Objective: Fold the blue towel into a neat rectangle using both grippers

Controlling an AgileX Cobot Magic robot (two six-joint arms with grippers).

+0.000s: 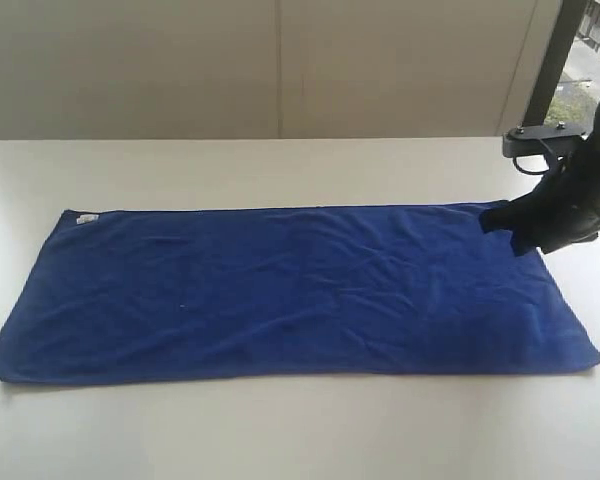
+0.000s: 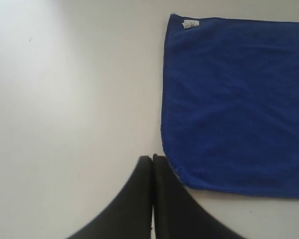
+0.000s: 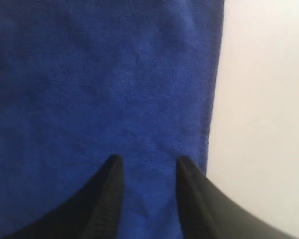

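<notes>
A: Jaws first. Left gripper (image 2: 152, 159): jaws pressed flat together, no gap, nothing between them. Closed and empty.
B: Right gripper (image 3: 148, 164)?
A: Jaws apart, clear gap, blue cloth showing through it. Nothing pinched.
B: Are the tips touching the cloth?
A: Can't tell. They're right over it, but contact isn't readable from the wrist view.
B: Where's the towel?
A: Blue towel (image 1: 280, 290) lies spread out flat on the white table (image 1: 300, 430), with light wrinkles. It runs under and ahead of the right jaws. One of its edges passes just beside one jaw, with bare table beyond that edge.
B: Exterior view agrees?
A: Yes, the right jaws sit at the towel's far corner on their own side.
B: And relative to the left jaws?
A: The tips are over bare table, just beside a rounded towel corner. The cloth spreads ahead and off to one side of them. They don't touch the hem.
B: Anything else?
A: A small white label (image 2: 190, 24) on the next corner along that short edge, well ahead of the left tips.
</notes>
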